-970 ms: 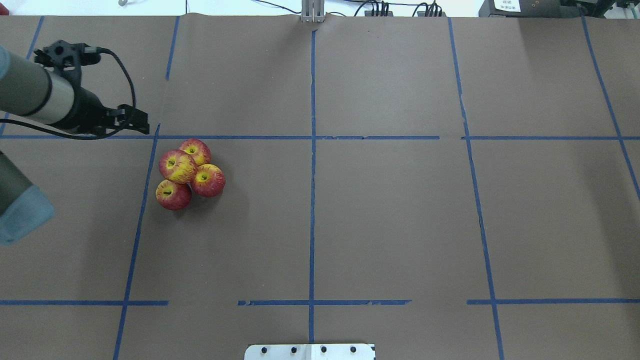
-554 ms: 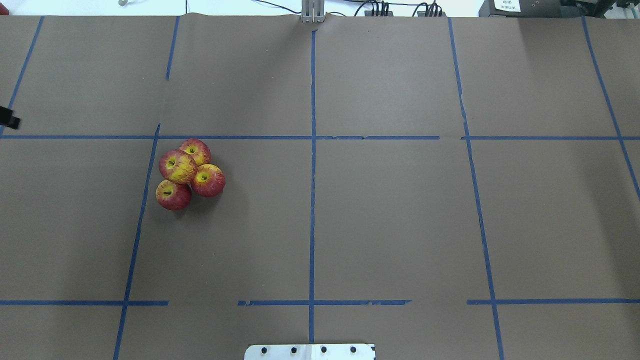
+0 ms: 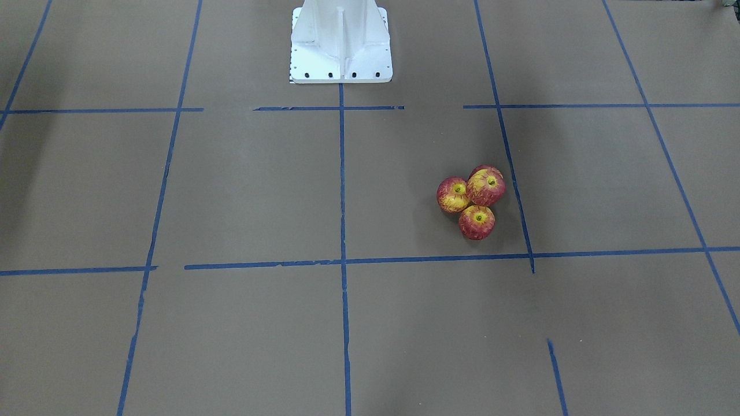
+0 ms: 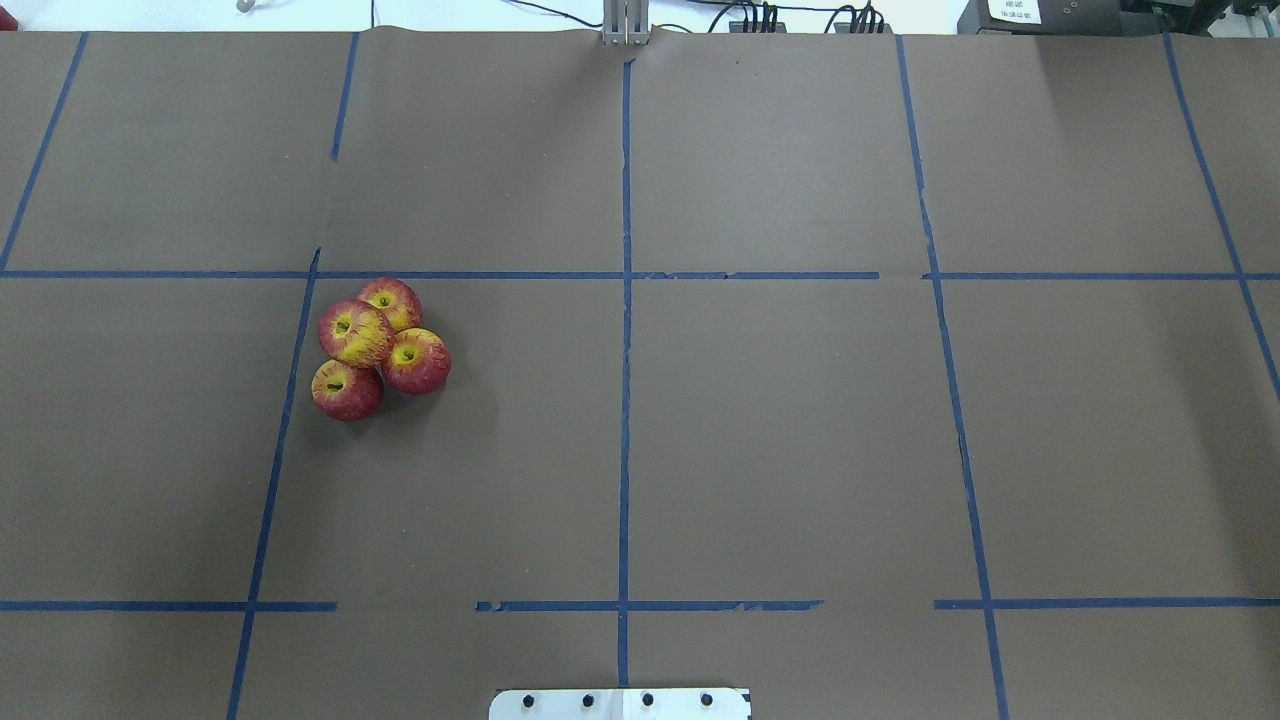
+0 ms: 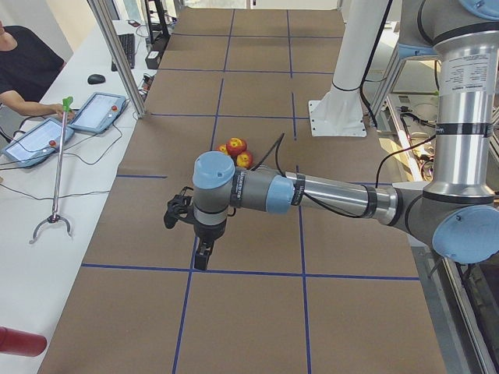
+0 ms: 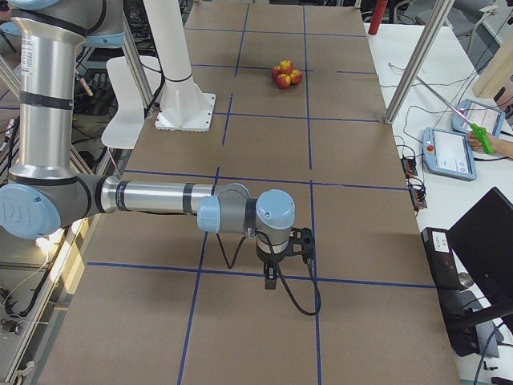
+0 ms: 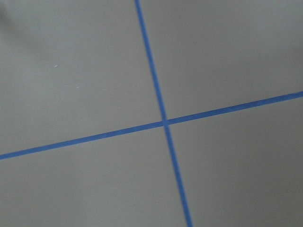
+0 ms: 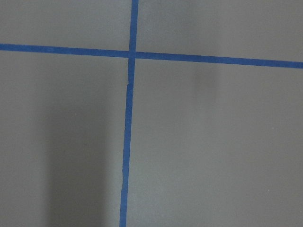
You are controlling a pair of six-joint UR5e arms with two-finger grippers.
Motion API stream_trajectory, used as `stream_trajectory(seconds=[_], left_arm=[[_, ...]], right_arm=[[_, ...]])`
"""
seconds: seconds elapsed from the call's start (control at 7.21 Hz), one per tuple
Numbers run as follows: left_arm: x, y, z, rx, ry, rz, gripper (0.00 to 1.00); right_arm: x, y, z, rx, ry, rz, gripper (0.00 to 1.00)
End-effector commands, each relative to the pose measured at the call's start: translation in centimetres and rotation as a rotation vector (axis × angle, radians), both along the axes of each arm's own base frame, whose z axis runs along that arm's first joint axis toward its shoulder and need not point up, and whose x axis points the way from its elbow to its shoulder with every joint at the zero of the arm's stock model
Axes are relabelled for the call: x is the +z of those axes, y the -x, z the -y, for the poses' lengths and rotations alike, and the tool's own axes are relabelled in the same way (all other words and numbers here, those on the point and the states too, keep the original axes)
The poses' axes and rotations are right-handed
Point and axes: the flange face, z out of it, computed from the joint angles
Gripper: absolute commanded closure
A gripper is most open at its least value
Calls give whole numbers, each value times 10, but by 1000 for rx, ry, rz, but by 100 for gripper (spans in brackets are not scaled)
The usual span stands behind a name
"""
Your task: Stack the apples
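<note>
Four red-and-yellow apples [image 4: 380, 345] sit in a tight cluster on the brown table, left of centre. One apple [image 4: 355, 333] rests on top of the other three. The cluster also shows in the front-facing view [image 3: 475, 199], the left view [image 5: 236, 148] and the right view [image 6: 284, 72]. My left gripper [image 5: 201, 257] shows only in the left view, pointing down over the table's left end, well away from the apples. My right gripper [image 6: 272, 277] shows only in the right view, pointing down over the right end. I cannot tell whether either is open or shut. Both wrist views show only bare paper and blue tape.
Blue tape lines [image 4: 625, 300] divide the brown paper into a grid. The white robot base plate [image 3: 341, 69] stands at the table's robot-side edge. A desk with tablets [image 5: 93, 113] and a grabber tool [image 5: 54, 187] lies beyond the far edge, where a person sits.
My left arm has pulled back to the left and left the overhead view. The apples have not moved.
</note>
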Motion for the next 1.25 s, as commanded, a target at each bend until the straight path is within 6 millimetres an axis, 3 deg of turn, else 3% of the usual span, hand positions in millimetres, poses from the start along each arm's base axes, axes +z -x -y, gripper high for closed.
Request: stream_trajectory(seconds=[0.0, 0.14, 0.55, 0.83, 0.97, 1.11], left_arm=[[13, 20, 3, -23, 86, -44, 0], [40, 8, -3, -22, 130, -200, 0], [50, 5, -12, -21, 133, -229, 0], [80, 0, -42, -26, 187, -232, 0], [103, -4, -68, -28, 224, -240, 0], [97, -3, -65, -26, 171, -230, 0]], right_arm=[[0, 0, 0, 0, 0, 0, 0], [0, 0, 0, 0, 0, 0, 0], [-1, 0, 0, 0, 0, 0, 0], [0, 0, 0, 0, 0, 0, 0], [0, 0, 0, 0, 0, 0, 0], [0, 0, 0, 0, 0, 0, 0]])
